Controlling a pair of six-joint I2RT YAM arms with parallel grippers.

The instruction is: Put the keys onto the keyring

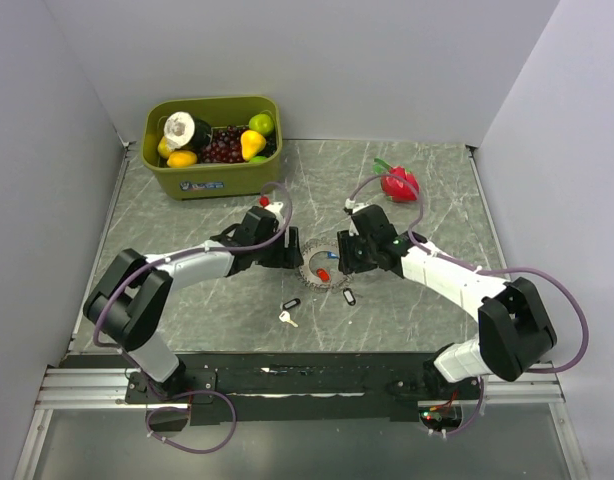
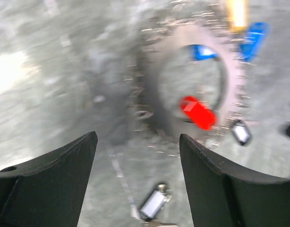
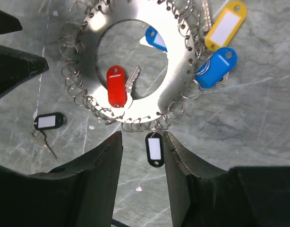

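Right tool (image 3: 141, 136), jaws parted and gripping nothing, hovers over the keyring (image 3: 180, 42) rim.

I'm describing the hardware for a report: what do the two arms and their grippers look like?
Both the left arm and right arm have white shells with black joints, and purple cables loop along them. The left gripper and right gripper each carry two black, curved fingers.

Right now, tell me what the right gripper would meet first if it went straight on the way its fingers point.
Most likely the silver metal disc rimmed with small rings, lying below the right gripper's open fingers. Just beside it sits a black plastic key tag with a white label. Depth is unclear.
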